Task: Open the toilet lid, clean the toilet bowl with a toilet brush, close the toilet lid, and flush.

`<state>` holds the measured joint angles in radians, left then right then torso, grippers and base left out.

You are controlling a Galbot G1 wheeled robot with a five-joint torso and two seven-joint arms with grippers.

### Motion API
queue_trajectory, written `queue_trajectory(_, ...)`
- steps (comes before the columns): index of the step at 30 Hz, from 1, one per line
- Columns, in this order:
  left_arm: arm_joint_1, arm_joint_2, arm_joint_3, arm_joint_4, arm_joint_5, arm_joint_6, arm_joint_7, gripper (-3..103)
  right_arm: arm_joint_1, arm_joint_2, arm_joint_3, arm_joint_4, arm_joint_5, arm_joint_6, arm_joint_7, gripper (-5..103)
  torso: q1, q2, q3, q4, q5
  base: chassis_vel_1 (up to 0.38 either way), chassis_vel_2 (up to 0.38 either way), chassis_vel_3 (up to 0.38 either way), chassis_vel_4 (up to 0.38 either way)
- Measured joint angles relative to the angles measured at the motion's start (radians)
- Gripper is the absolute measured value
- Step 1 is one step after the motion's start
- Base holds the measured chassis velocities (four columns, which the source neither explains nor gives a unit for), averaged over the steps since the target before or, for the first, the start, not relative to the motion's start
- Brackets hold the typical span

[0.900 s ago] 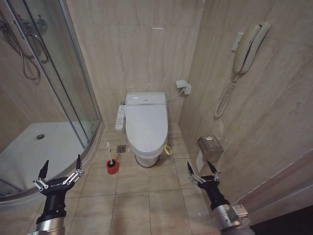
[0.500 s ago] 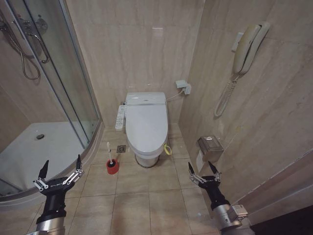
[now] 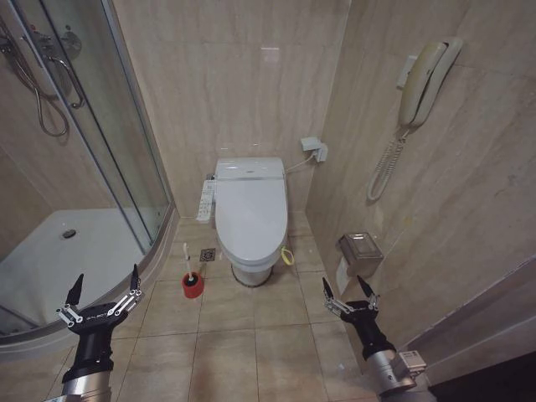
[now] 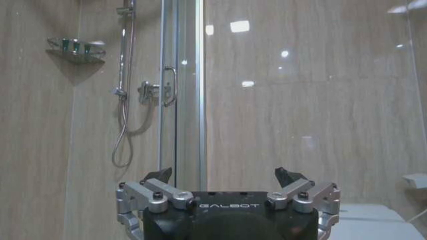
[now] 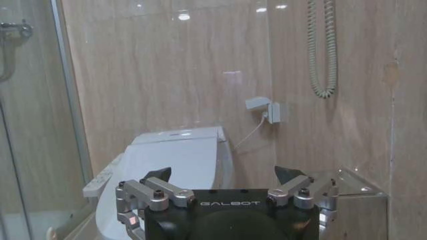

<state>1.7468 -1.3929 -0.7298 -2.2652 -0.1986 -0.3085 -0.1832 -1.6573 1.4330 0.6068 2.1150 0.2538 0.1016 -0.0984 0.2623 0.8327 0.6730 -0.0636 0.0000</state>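
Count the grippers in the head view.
2. The left gripper hovers open over the floor near the shower; the right gripper hovers open beside the wall box.

Upper right, a wall phone (image 3: 425, 79) with coiled cord; left, a glass shower (image 3: 75, 159); lower right, a paper holder (image 3: 360, 249).

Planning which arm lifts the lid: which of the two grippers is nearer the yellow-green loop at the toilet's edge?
The right gripper. It hovers open near the wall-side floor, closer to the loop at the toilet's edge; the left gripper sits by the shower.
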Motion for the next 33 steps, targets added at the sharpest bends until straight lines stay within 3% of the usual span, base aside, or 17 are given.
queue_trajectory(33,0.0,0.0,0.0,0.0,0.0,0.0,0.0,100,-0.002,0.012,-0.016,-0.003,0.001,0.006,-0.014,100,0.0,0.0,0.0,0.0,0.0,-0.104,0.103,0.105,-0.115)
